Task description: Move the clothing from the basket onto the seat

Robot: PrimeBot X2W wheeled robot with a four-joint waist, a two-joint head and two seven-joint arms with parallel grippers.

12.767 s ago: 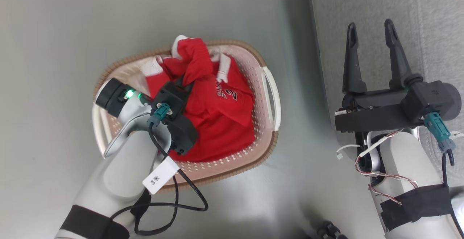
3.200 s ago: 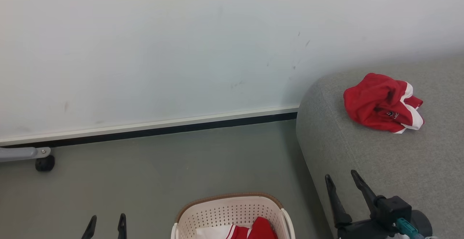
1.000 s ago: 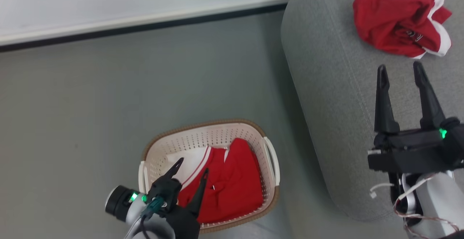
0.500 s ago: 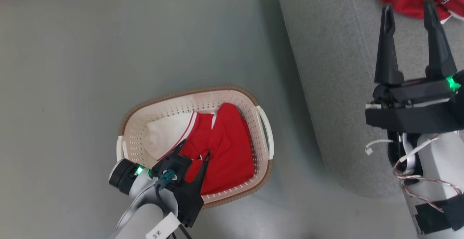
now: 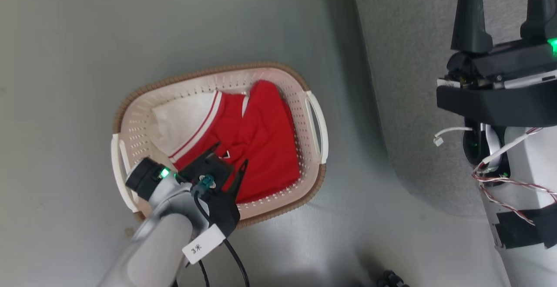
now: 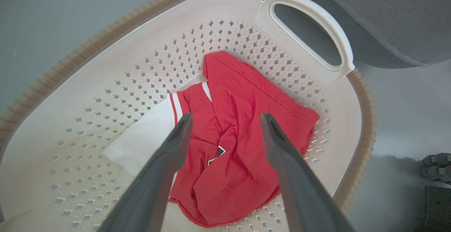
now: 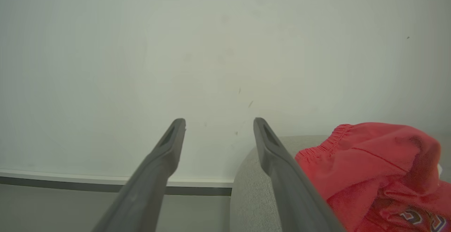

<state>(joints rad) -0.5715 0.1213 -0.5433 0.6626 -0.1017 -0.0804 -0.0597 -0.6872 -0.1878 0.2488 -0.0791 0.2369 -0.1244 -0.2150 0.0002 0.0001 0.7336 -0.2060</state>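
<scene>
Left wrist view: left pincer (image 6: 226,119) gapes wide, empty, above the clothing (image 6: 246,98), probably limp and slippery; pinch its bunched middle fold.

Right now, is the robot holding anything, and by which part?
Nothing is held. The left gripper hangs open over the clothing in the basket; the right gripper is open over the sofa.

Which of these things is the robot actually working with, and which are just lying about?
Part of the job:
- basket
- red garment inside it
- sofa
- red garment lying on it
- left tool, open over the basket
- right tool, open

Just lying about:
- small dark object on the floor
- paper tag on the left arm's cable
- wall
</scene>
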